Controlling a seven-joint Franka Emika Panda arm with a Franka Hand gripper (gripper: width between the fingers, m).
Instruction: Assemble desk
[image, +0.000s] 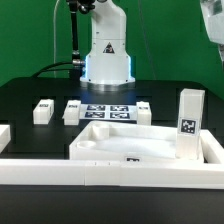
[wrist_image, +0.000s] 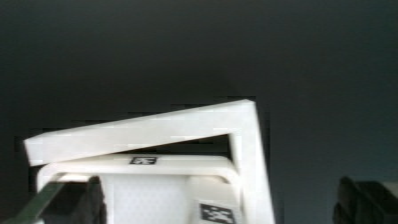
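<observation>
The white desk top (image: 105, 142) lies flat at the front middle of the table, recessed face up. One white leg (image: 190, 122) with a tag stands upright at its corner on the exterior view's right. Three more legs (image: 42, 110) (image: 73, 110) (image: 145, 110) lie loose behind the top. My gripper (image: 213, 25) hangs high above the upright leg, only partly in view. In the wrist view the gripper (wrist_image: 205, 206) is open and empty. Its dark fingers (wrist_image: 43, 206) show far apart on either side of the leg (wrist_image: 169, 195) below. The desk top's corner (wrist_image: 169, 130) shows beyond it.
The marker board (image: 107, 112) lies behind the desk top, in front of the robot base (image: 107, 55). Long low white border bars (image: 110, 175) run along the front and both sides. The table is black.
</observation>
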